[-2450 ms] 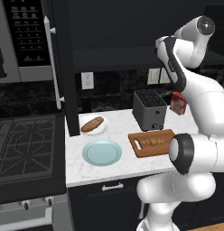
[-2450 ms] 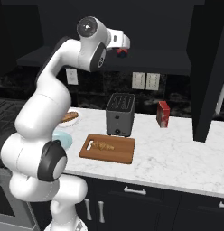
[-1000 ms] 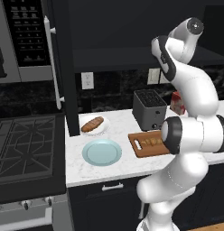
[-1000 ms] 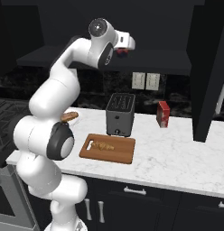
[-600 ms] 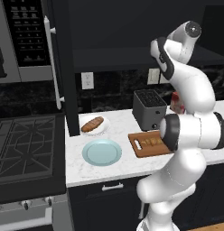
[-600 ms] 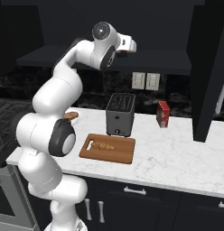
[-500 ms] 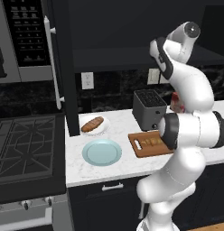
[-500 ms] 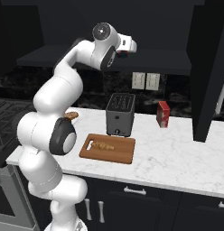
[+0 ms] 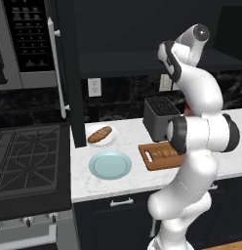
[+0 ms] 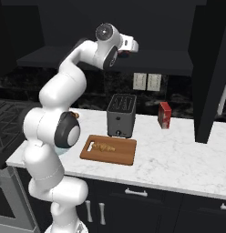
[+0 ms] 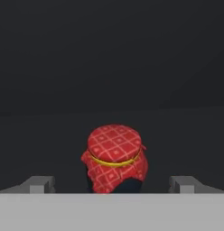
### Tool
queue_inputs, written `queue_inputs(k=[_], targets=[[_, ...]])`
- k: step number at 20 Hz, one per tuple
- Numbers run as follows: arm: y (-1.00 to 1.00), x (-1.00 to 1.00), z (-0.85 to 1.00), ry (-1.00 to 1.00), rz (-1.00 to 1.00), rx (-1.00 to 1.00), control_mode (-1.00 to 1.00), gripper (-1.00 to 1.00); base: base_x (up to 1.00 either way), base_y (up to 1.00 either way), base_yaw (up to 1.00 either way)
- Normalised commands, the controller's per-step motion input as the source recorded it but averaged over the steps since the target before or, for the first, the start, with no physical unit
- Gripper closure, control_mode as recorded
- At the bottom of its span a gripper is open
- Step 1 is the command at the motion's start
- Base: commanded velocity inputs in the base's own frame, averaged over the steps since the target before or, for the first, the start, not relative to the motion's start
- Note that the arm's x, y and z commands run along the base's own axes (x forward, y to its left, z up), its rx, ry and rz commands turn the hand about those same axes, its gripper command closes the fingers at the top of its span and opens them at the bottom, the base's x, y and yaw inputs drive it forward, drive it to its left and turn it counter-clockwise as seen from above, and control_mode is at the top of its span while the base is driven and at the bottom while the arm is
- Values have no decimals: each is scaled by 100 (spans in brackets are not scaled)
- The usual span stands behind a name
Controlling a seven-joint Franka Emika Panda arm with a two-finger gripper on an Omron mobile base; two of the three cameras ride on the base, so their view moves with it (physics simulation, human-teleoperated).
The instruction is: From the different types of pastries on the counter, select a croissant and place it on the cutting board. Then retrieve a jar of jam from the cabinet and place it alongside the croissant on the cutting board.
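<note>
Second step, jam retrieval. On the surface (image 10: 178, 150) the croissant (image 10: 104, 147) already lies on the cutting board (image 10: 124, 154). Fingers (image 11: 39, 184) spread fully, holding nothing. The jar of jam (image 11: 114, 159) stands centred between them on the cabinet (image 10: 151, 59) shelf; next, advance slightly and close.

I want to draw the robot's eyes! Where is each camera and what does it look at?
Left base view: behind the arm's left, over the counter; arm at right.
Right base view: behind its right; arm at left.
Hand view: on the hand, facing the jar of jam; fingertips at bottom.
Both base views share the cutting board and toaster.
</note>
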Motion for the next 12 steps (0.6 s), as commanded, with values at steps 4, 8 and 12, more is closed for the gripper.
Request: queue_inputs(k=[4,8,12], targets=[[-6,26,-2,0,-1,3,-100,-100,0,0,0],[-7,26,-8,0,0,4,-100,-100,0,0,0],[-3,29,-13,0,0,3,-100,-100,0,0,0]])
